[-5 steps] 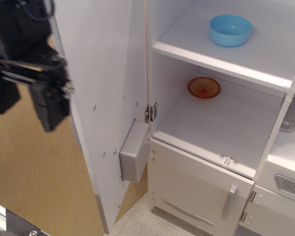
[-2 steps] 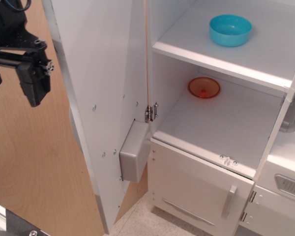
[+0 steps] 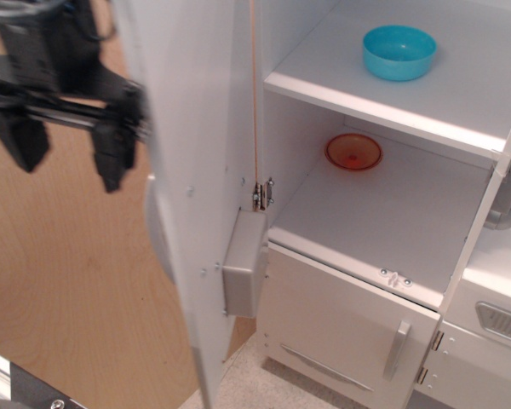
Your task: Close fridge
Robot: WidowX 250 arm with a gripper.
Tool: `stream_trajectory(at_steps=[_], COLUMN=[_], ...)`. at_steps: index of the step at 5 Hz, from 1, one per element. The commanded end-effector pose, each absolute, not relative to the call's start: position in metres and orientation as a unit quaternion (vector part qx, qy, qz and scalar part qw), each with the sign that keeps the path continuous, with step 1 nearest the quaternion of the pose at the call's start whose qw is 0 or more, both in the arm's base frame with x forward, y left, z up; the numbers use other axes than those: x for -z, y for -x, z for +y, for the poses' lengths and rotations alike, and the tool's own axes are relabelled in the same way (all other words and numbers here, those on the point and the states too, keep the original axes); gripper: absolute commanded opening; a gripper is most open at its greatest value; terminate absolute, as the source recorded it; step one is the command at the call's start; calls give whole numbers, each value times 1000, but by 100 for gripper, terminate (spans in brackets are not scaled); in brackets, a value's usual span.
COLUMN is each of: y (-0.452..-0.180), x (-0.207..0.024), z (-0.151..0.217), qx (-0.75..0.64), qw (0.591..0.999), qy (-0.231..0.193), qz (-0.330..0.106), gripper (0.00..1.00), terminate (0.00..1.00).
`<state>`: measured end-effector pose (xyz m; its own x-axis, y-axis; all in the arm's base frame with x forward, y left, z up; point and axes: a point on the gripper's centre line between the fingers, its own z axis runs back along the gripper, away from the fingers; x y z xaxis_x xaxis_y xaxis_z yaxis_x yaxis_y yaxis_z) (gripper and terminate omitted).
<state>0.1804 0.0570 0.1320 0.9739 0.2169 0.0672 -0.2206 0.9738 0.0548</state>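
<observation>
The fridge (image 3: 383, 213) is a tall white cabinet with white shelves, standing open. Its large door (image 3: 200, 145) swings on a hinge at the left of the cabinet and shows its inner face, with a grey box (image 3: 243, 274) low on it. The door's front handle partly shows past its left edge, and its front panel is hidden. My black gripper (image 3: 68, 149) is at the upper left, behind the door's outer side, right at the door's edge. Its two fingers (image 3: 111, 158) point down and stand apart, holding nothing.
A blue bowl (image 3: 399, 51) sits on the upper shelf and an orange bowl (image 3: 353, 152) on the shelf below. A smaller lower door (image 3: 341, 328) with a short grey handle is shut. A white unit with a grey vent (image 3: 498, 324) stands at the right. A wooden panel (image 3: 68, 290) lies behind the door.
The large door has swung to the right, towards the cabinet, and now shows narrower. My gripper has moved right with it, against the door's outer side.
</observation>
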Motion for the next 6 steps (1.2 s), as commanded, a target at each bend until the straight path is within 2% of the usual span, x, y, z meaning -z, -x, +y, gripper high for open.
stream_trajectory(at_steps=[1,3,5,6], y=[-198,-243,-276,-297], x=[-132,-146,-146,-145], z=[25,-17,-33,-41], qx=[-101,-106,-102,-91], qw=[994,994,994,992], qy=[-40,5,29,52], qz=[-24,-20,-39,-76], gripper=[100,100,100,100], terminate=[0,0,0,0])
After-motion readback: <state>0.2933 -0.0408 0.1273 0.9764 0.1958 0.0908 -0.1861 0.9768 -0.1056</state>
